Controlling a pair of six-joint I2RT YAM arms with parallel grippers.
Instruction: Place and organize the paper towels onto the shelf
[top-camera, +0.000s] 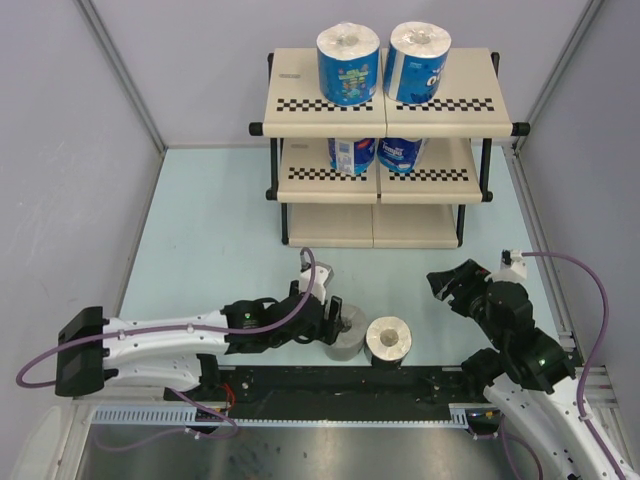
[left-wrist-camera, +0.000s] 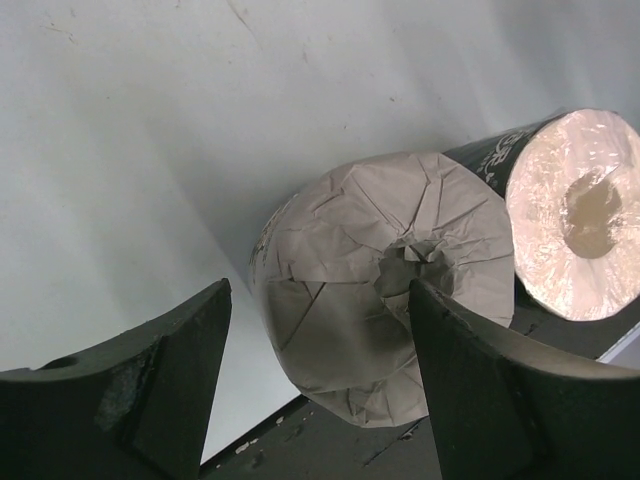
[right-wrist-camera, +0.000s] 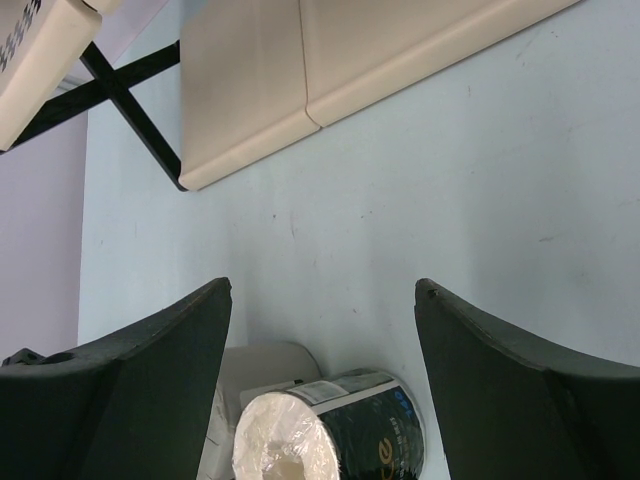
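A: What's on the surface (top-camera: 220, 230)?
B: The shelf (top-camera: 300, 95) stands at its far side, with two blue-wrapped rolls (top-camera: 348, 62) on the top tier and another blue pair (top-camera: 352, 155) on the middle tier.
A: And the rest?
B: The grey roll (left-wrist-camera: 340, 300) stands just beside the dark-wrapped roll (top-camera: 388, 341), near the arms' bases.
A: The fingers?
B: The left fingers (left-wrist-camera: 150, 390) are spread wide, one at the grey roll's core hole and the other outside its wall. The right fingers (right-wrist-camera: 130, 390) gape wide and hold nothing.
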